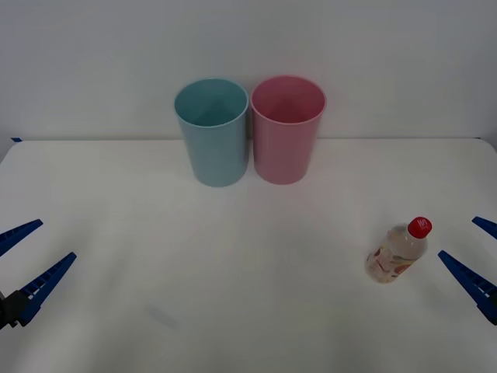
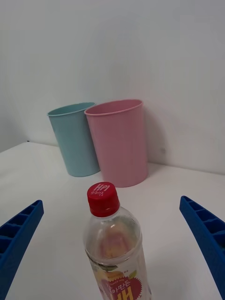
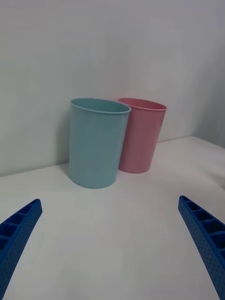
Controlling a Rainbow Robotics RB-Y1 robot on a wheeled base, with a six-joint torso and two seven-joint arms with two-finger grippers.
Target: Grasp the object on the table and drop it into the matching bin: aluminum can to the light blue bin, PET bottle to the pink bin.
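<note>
The PET bottle (image 1: 397, 252) stands on the white bench (image 1: 233, 295), in front of and to the right of the pink bin (image 1: 286, 129). Its red cap (image 2: 102, 197) bears white lettering (unreadable), and the label is cut off in the right wrist view. The right claw (image 1: 477, 260) gapes wide just beside it. The light blue bin (image 1: 212, 130) touches the pink one. The left claw (image 1: 27, 256) is spread wide, far left.

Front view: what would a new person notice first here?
The light blue bin and the pink bin stand side by side at the far edge of the white table. Nearer, toward the robot's right, a PET bottle with a red cap stands upright close to the open right end effector.
</note>
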